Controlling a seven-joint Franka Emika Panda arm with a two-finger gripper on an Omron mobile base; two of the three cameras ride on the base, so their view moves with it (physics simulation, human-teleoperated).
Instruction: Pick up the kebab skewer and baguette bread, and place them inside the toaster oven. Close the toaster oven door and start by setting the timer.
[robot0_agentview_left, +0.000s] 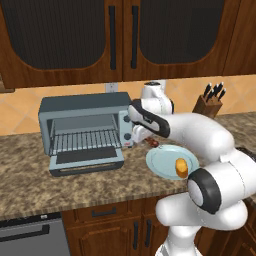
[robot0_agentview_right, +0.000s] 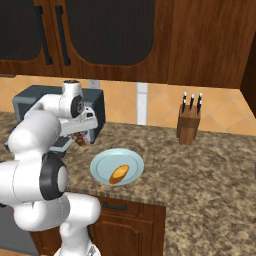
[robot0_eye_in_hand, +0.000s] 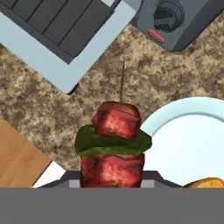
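Now gripper (robot0_agentview_left: 146, 140) clamped on kebab skewer (robot0_eye_in_hand: 113, 146), red chunks and a green slice filling lower centre of hand view, thin stick tip pointing up toward toaster oven (robot0_agentview_left: 85, 125) at centre-left of left base view. Toaster oven door (robot0_agentview_left: 87, 160) dropped open onto granite counter (robot0_agentview_left: 30, 185), wire rack bare. Baguette bread (robot0_agentview_left: 181, 167) lying on pale blue plate (robot0_agentview_left: 162, 162), right of centre in left base view, just right of gripper; knife block (robot0_agentview_right: 188, 125) at upper right of right base view.
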